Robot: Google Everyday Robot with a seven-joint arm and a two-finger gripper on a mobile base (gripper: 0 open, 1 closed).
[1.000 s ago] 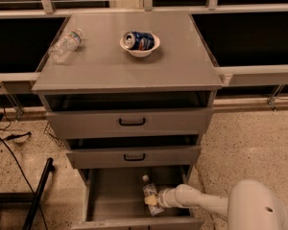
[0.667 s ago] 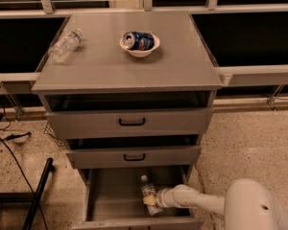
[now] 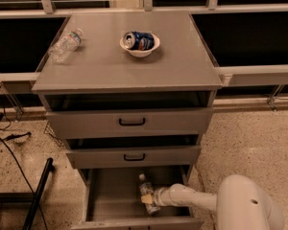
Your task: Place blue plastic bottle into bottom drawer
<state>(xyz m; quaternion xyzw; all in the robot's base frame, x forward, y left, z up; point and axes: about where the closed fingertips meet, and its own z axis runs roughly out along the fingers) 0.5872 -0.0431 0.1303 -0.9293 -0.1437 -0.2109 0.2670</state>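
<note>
The blue plastic bottle [image 3: 145,189], clear with a white cap and pale label, is inside the open bottom drawer [image 3: 105,195], right of its middle, with its cap pointing toward the back. My gripper [image 3: 150,201] reaches into the drawer from the right on the white arm [image 3: 192,198]. It is shut on the bottle's lower half, and the bottle's base shows below the fingers.
On the cabinet top [image 3: 125,61], a smaller clear bottle [image 3: 65,45] lies at the left edge and a blue soda can rests in a white bowl [image 3: 139,43]. The top drawer [image 3: 129,121] and middle drawer [image 3: 133,156] stand slightly open. Black cables and a black bar [image 3: 36,195] lie on the floor at the left.
The arm and gripper have shifted slightly left inside the bottom drawer, and the bottle has moved with them. Nothing else has moved.
</note>
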